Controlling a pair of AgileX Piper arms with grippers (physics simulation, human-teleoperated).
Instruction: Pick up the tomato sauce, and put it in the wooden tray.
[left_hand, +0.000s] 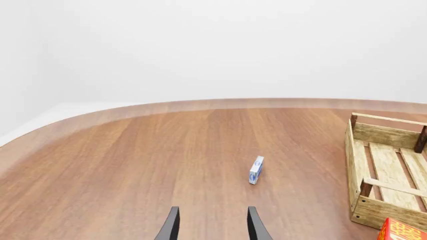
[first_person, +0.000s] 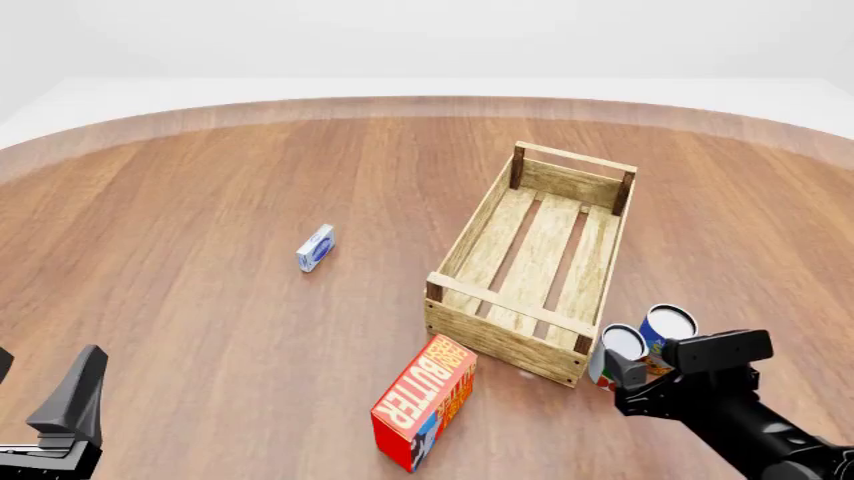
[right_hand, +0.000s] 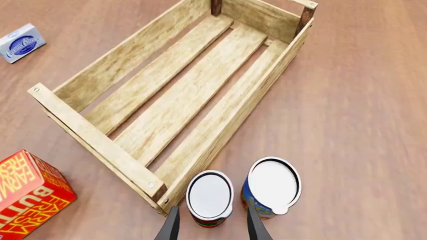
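Note:
The tomato sauce (right_hand: 209, 196) is a small can with a silver-white top and a red and green label. It stands upright just outside the near corner of the wooden tray (right_hand: 93, 135), a light slatted crate. In the front view the tomato sauce (first_person: 617, 350) is at the wooden tray's (first_person: 514, 310) right front corner. My right gripper (right_hand: 213, 227) is open, one finger on each side of the can, just above and in front of it. In the front view the right gripper (first_person: 638, 380) partly covers the can. My left gripper (left_hand: 213, 227) is open with nothing in it, far to the left at the near edge (first_person: 40, 390).
A blue and yellow can (right_hand: 272, 187) stands close beside the tomato sauce, on its far right side (first_person: 666, 325). A red butter box (first_person: 424, 400) lies in front of the tray. A small blue and white box (first_person: 315, 247) lies left of the tray.

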